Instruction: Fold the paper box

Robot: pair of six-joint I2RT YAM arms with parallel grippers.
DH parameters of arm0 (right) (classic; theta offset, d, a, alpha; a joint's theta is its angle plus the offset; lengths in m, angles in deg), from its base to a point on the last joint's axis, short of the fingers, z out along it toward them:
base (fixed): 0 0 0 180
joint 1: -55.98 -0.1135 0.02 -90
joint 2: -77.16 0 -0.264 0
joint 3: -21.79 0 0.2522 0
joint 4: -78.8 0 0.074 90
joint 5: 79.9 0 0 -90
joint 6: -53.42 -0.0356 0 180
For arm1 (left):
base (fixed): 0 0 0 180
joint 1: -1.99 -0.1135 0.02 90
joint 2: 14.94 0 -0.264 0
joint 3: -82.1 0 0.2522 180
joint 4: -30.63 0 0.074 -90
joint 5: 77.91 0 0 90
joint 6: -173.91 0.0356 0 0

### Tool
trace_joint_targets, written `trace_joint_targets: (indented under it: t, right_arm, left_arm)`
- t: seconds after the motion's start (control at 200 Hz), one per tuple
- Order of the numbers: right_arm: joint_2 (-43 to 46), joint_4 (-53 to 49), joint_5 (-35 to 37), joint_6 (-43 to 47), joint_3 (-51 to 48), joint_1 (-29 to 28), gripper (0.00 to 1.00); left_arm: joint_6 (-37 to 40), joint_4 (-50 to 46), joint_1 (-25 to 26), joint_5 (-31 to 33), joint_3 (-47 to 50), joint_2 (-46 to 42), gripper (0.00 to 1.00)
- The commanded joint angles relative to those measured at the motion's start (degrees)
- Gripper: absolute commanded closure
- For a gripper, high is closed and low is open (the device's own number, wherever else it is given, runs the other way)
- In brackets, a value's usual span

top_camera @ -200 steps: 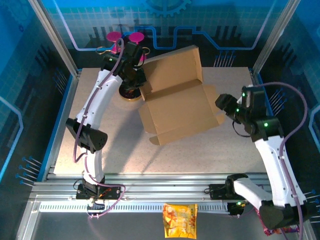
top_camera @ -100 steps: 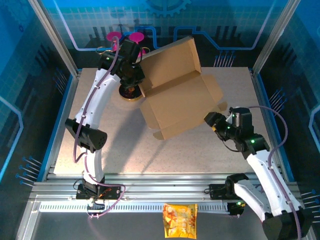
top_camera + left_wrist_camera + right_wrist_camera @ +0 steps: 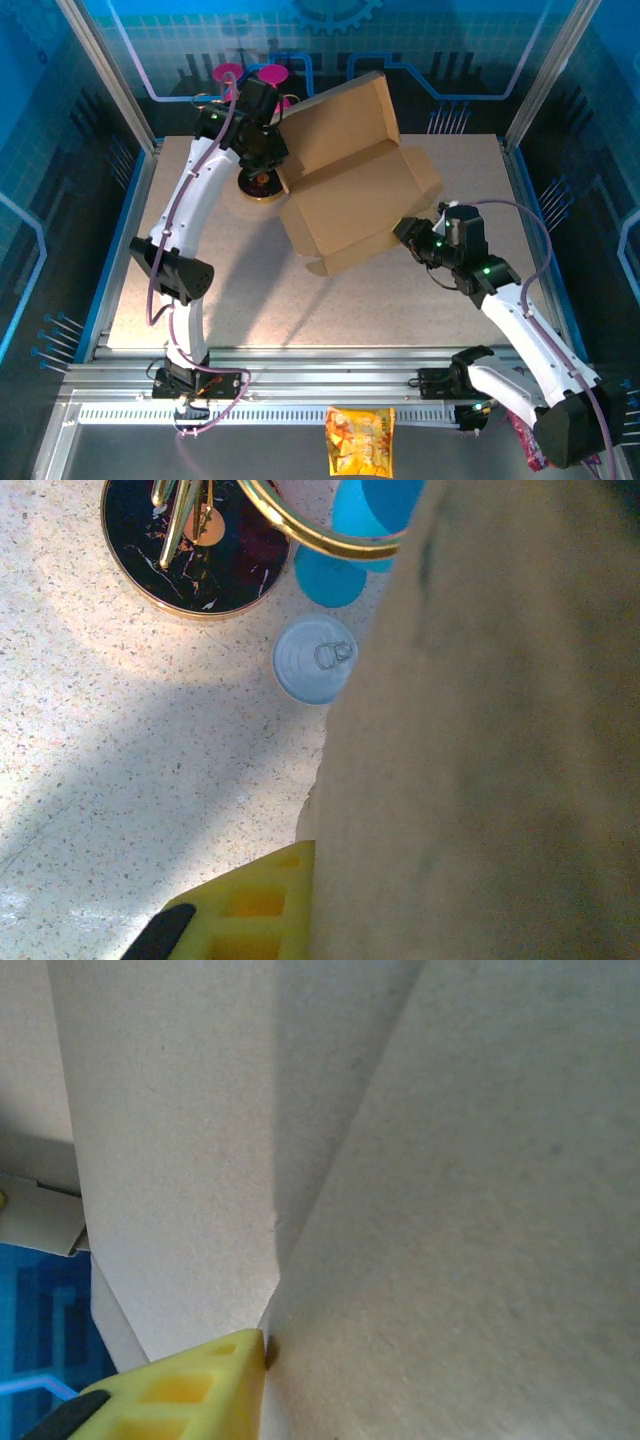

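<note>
One paper box (image 3: 350,190); left claw (image 3: 277,172) pinching it, right claw (image 3: 406,231) touching edge.

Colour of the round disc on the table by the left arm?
The glossy round disc is black, gold-rimmed; best in left wrist view.

Left hand (image 3: 274,168) extended far forward, pinched shut, right hand (image 3: 408,233) angled inward.

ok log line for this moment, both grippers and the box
left gripper: shut on box left edge | box: tilted up | right gripper: at box's right edge, grip unclear
</note>
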State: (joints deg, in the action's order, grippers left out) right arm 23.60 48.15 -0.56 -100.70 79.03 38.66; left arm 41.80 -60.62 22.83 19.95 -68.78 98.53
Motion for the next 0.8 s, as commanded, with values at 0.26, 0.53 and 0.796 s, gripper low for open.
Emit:
trace_joint_targets:
  t: [0.26,0.53,0.796]
  right_arm:
    - [-5.3,-22.07,10.99,10.62,16.94,0.57,1.0]
    - [-4.95,-44.06,10.21,22.25,26.67,11.35,1.0]
    - [-7.64,-53.98,13.78,31.28,29.81,19.05,1.0]
  left_arm:
    - [-1.39,1.69,0.41,-5.49,1.27,-1.32,0.83]
    - [-3.9,3.27,3.73,-11.59,9.76,-5.8,0.47]
    - [-4.15,3.19,6.32,-11.19,11.52,-7.78,0.41]
